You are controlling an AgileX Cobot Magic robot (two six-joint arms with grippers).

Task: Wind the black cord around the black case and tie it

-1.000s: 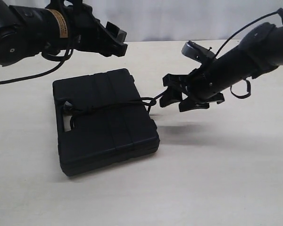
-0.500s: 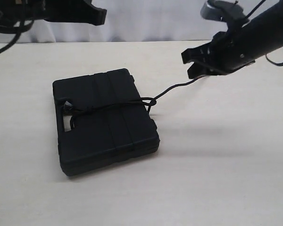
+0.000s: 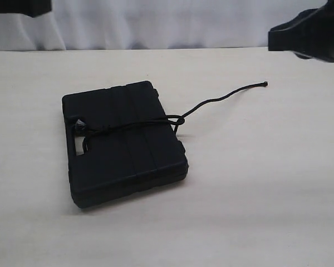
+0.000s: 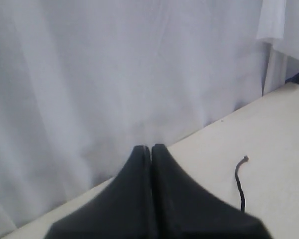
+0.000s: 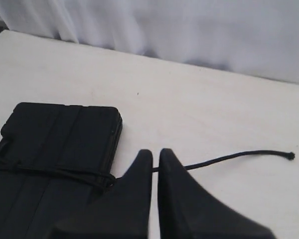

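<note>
The flat rectangular black plastic case (image 3: 125,142) is seen lying on the pale cream tabletop (image 3: 256,200), w/ the thin black braided cord (image 3: 245,90) run across its ribbed lid from the handle cutout to a knot at the opposite edge, so the wrap is judged tied & prob. complete. The cord's loose tail is seen slack on the table, trailing away twd the right arm's side, gripped by nothing. The left gripper (image 4: 150,149) & right gripper (image 5: 155,153) are both seen w/ jaws pressed together on nothing, held high & well clear of the case, presumably as no more tension is needed.

Black cord (image 3: 134,125) knotted around black case (image 3: 125,144)
</note>
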